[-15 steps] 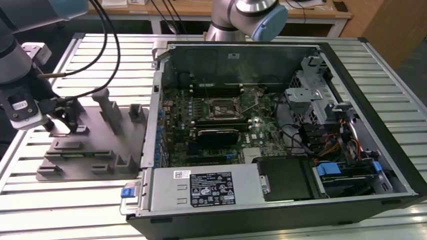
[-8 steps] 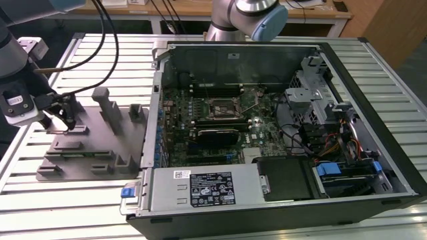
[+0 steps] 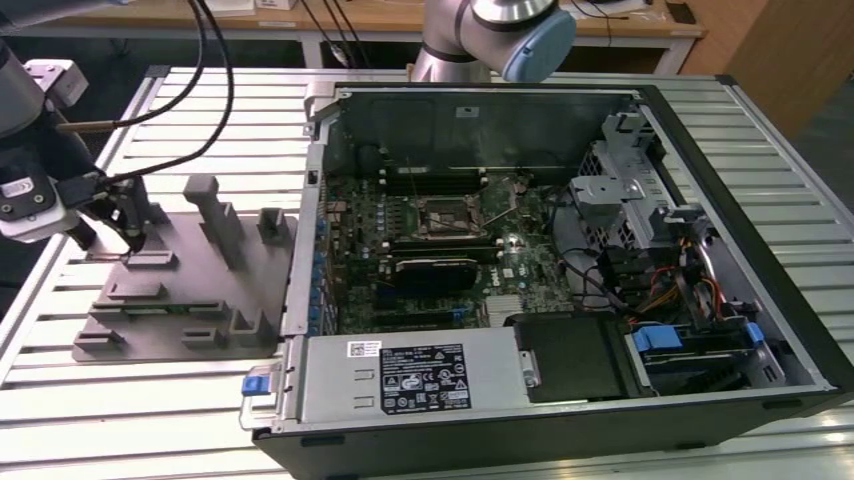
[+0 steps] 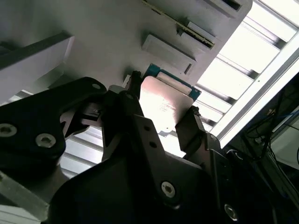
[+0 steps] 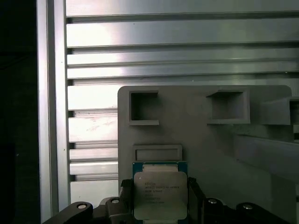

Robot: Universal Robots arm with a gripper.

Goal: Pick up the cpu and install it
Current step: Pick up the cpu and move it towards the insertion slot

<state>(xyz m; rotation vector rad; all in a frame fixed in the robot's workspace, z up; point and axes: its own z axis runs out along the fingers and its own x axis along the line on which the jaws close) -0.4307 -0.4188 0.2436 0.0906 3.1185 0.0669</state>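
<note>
1. Pickup is the step in hand, to my judgement. The arm's black gripper (image 3: 131,243) hangs low over the flat grey plastic fixture plate (image 3: 174,310), which lies on the ribbed aluminium table (image 3: 200,110) at the exterior view's left.
2. The small, flat, square cpu (image 5: 160,193), shiny silver metal on top with a thin blue-green rim, is held above one edge of that plate, just beside a shallow rectangular recess (image 5: 157,152).
3. The jaws are clamped on the cpu by two opposite edges, as both wrist views show them pressed against its sides. It has left the plate.
4. The open black desktop computer case (image 3: 801,330) lies toward the exterior view's right. The square metal-framed socket (image 3: 447,215) on its green motherboard is well apart from the gripper, so I judge the installing not yet done.
5. Any lift from here calls for a level, edge-only hold and a straight rise clear of the plate's upright grey posts (image 3: 214,215) nearby.
</note>
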